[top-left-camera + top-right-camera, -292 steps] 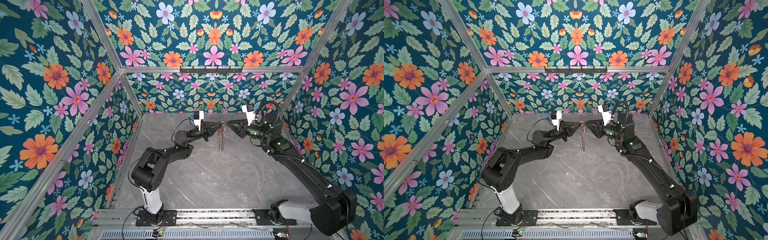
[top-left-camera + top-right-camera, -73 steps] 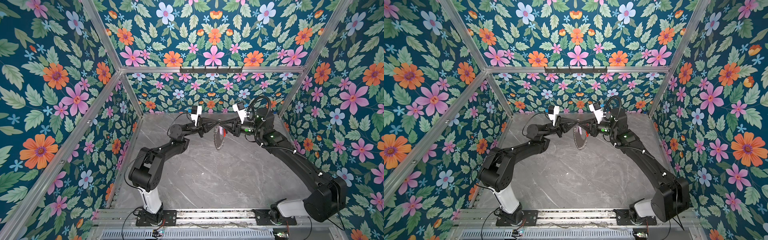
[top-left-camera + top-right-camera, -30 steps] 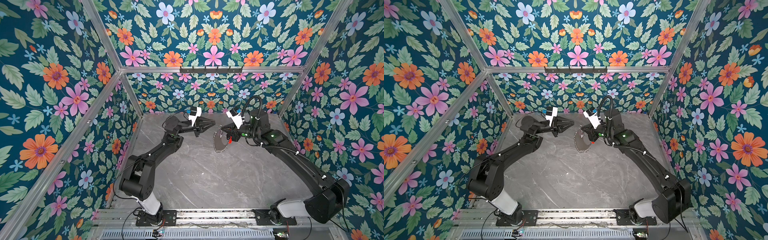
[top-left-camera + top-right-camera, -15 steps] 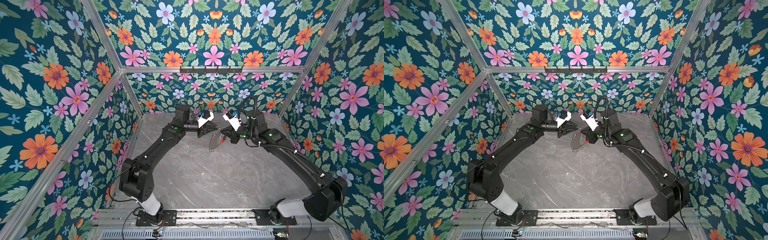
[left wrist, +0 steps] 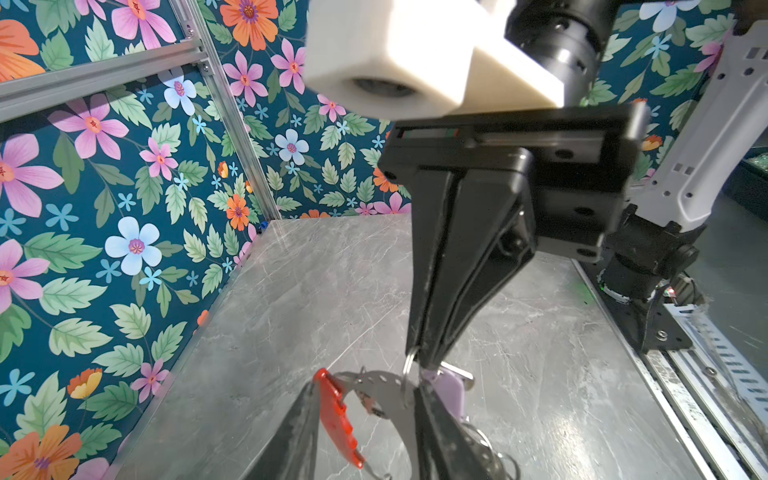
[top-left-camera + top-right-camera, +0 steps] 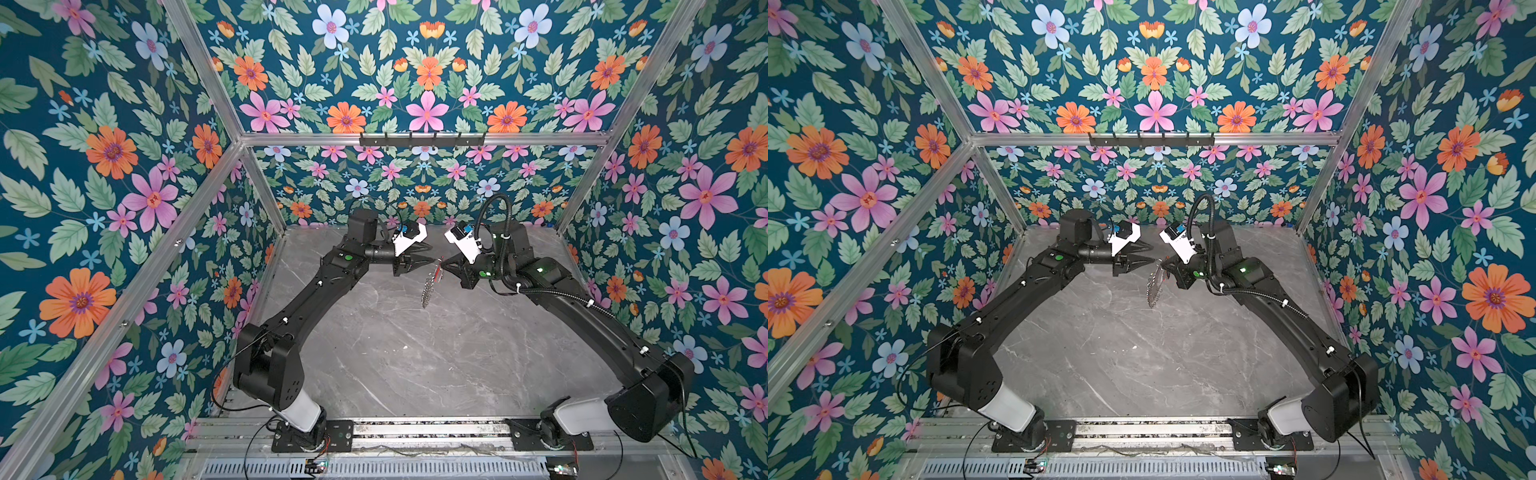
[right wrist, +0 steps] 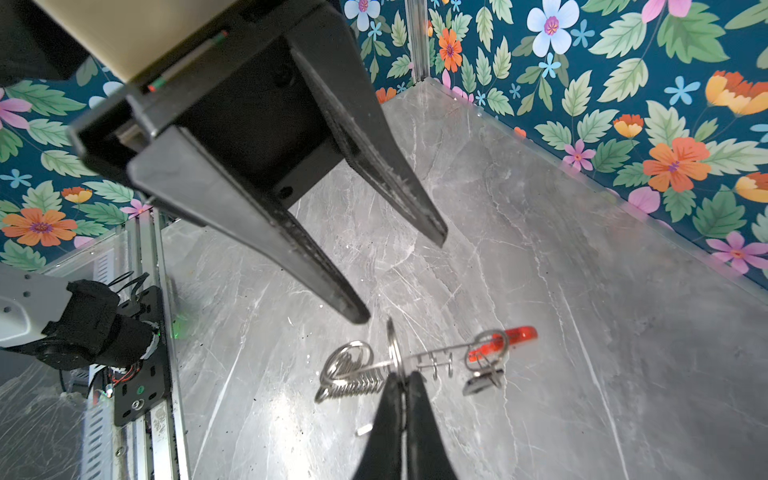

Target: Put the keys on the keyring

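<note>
Steadiness counts: with your right gripper (image 5: 424,362) pinched shut on the keyring (image 5: 375,383), bring your open left gripper (image 7: 401,279) squarely onto the red section (image 5: 337,415) just off its fingertips.

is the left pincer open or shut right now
Open: in the right wrist view the left pincer has its two fingers well apart, with the grey table showing between the tips.

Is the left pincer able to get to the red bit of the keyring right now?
Probably yes. The left pincer stands open, and in its wrist view the red bit of the keyring lies between its fingers with nothing blocking. The right pincer holds the keyring elsewhere.
</note>
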Available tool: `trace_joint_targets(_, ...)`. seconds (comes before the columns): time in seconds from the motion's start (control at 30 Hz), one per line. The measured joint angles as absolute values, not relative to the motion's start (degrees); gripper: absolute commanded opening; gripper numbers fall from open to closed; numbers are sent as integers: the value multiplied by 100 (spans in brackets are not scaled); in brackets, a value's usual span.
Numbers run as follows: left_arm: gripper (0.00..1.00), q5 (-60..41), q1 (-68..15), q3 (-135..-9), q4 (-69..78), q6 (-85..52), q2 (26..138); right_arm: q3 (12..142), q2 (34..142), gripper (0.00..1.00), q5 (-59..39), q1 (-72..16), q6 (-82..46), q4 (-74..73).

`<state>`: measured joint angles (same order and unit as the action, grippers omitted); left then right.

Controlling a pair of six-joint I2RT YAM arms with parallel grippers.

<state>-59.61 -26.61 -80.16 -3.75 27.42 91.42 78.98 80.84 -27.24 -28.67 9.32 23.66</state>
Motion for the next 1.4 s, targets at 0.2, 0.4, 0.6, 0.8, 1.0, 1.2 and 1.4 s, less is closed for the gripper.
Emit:
trace_joint_targets(0.2,38,-6001,-2661,-8051,-502,2757,9122,7894,8084,0,-2707,-2875,934,2366)
trace_joint_targets(0.4,29,-6184,-2692,-8311,-786,2797,9345,7900,8084,0,-2703,-2943,934,2366)
trace_joint_targets(0.6,25,-6331,-2727,-8361,-965,2860,9384,7922,8082,0,-2698,-2947,934,2366)
trace_joint_targets(0.8,10,-6438,-2724,-8414,-1094,2884,9439,7964,8082,0,-2700,-2954,934,2364)
trace_joint_targets(1.0,0,-6606,-2724,-8447,-1205,2971,9470,7977,8082,0,-2663,-2963,954,2368)
trace_joint_targets(1.2,0,-6665,-2714,-8077,-801,2851,9345,7889,8082,0,-2729,-2967,895,2357)
trace_joint_targets(1.4,0,-6598,-2681,-7520,336,2099,9188,7719,8071,5,-2982,-2836,657,2064)
